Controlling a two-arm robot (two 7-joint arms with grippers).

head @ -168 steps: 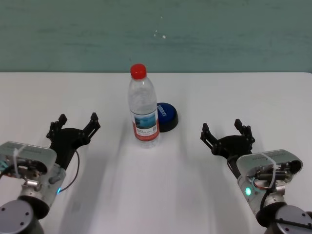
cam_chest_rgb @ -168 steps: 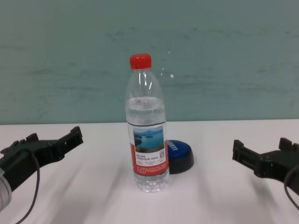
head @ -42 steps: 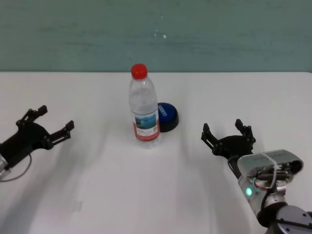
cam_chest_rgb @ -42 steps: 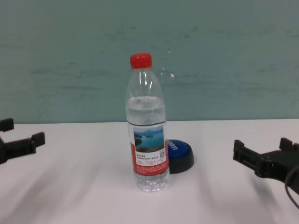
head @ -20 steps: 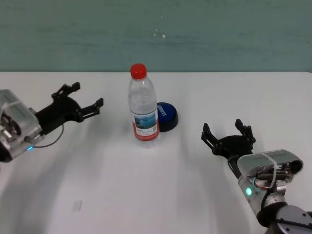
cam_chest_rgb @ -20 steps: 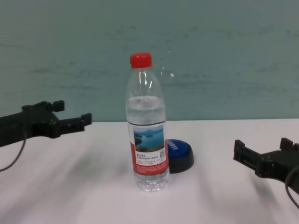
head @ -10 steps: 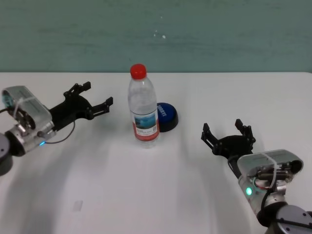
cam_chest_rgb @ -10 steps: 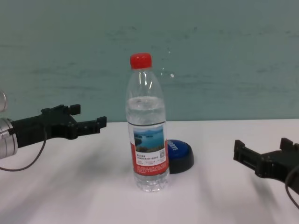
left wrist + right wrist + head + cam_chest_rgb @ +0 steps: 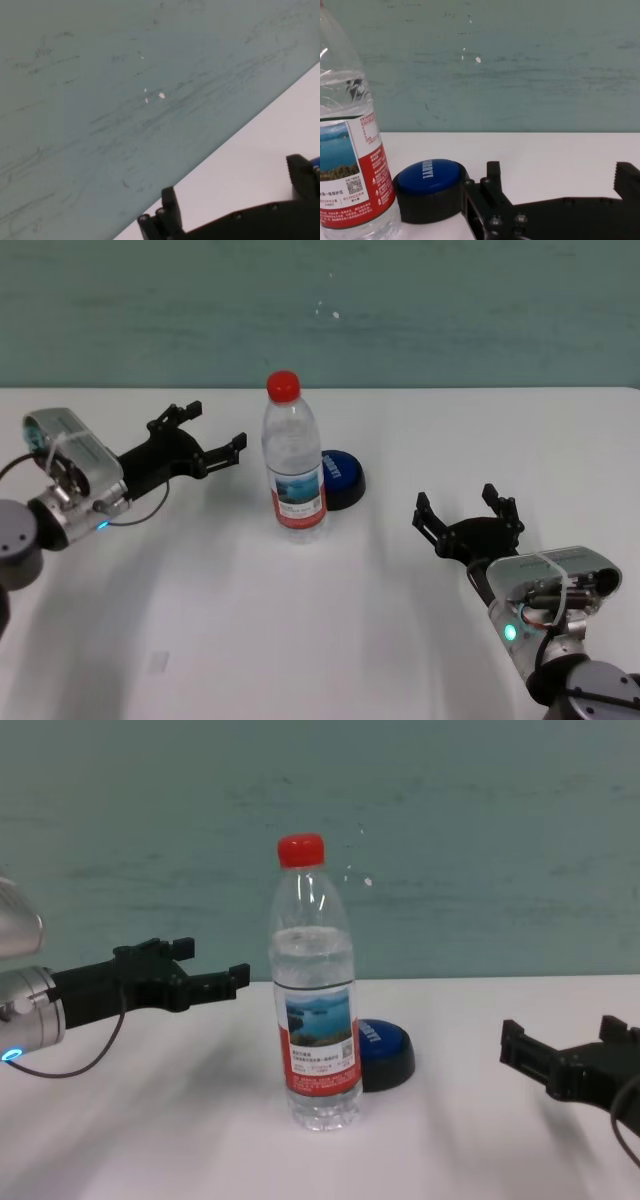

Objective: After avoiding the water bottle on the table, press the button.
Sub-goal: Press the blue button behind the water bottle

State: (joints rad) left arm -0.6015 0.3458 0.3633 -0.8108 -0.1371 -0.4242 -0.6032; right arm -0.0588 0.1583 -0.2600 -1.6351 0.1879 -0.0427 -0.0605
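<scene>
The water bottle [image 9: 296, 475] stands upright mid-table, clear with a red cap and a lake label; it also shows in the chest view [image 9: 314, 1010] and the right wrist view [image 9: 347, 160]. The blue dome button [image 9: 343, 478] sits just behind and to the right of it, touching or nearly touching, half hidden in the chest view [image 9: 385, 1050]. My left gripper [image 9: 215, 425] is open and empty, held above the table left of the bottle, a short gap away [image 9: 212, 960]. My right gripper [image 9: 455, 498] is open and empty, low at the right front.
The white table [image 9: 300, 620] is bare around the bottle and button. A teal wall [image 9: 400, 310] closes off the far edge. A small pale scrap [image 9: 158, 662] lies at the front left.
My left gripper has swung from the left side toward the bottle and a little farther back, staying open. The bottle, button and right arm have not moved.
</scene>
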